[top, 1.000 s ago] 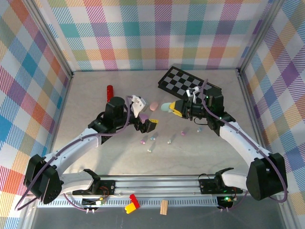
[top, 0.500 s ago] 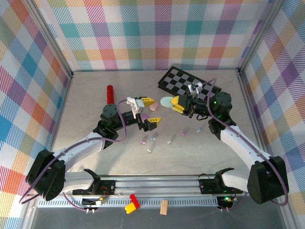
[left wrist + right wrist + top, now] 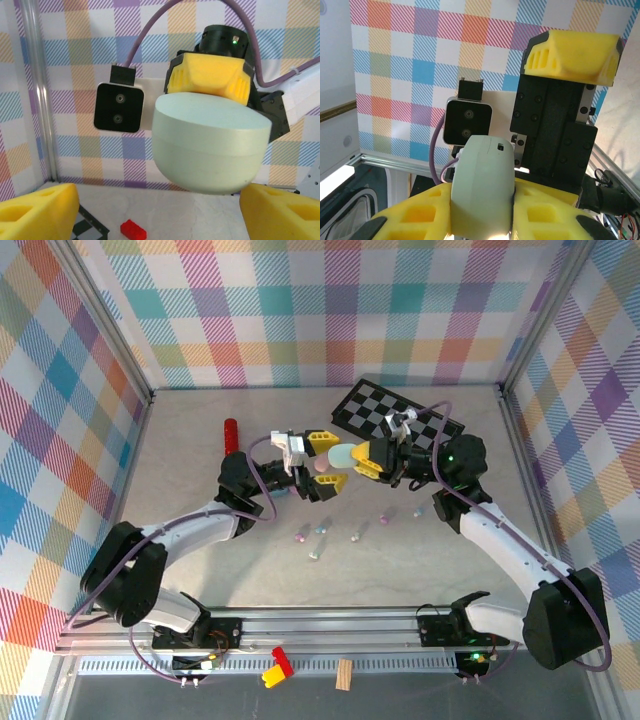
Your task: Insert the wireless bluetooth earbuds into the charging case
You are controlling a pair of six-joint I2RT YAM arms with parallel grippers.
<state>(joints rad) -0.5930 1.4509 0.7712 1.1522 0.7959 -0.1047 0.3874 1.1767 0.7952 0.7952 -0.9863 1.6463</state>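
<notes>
mint-green, pebble-shaped plastic charging case [image 3: 344,454] held up off the table from the side, pinched in the right gripper [image 3: 356,457] and turned toward the left gripper [image 3: 324,462], with its yellow foam fingers spread. tiny pastel plastic earbuds [image 3: 322,530] scattered loose on the pale marbled tabletop [image 3: 200,470], nearer the arm bases and well apart from both grippers. pink pebble-shaped case [image 3: 322,467] just beneath the left fingers here; red cylinder [image 3: 231,432] and black-and-white checkered board [image 3: 395,412] further back.

from the left wrist: smooth, matte, rounded shell with a thin seam round its middle, lid shut, clamped at the top by soft yellow pads [image 3: 207,82]. small red block [image 3: 133,230] on the table below. probably a lid-opening step: bring the spread fingers in on one half only, clear of the seam, and close squarely, since so curved and slick a shell likely slips out of soft foam.

from the right wrist: same case edge-on, slim, squeezed between two ribbed foam fingers [image 3: 415,215]; keep that pinch firm while the other arm works.
</notes>
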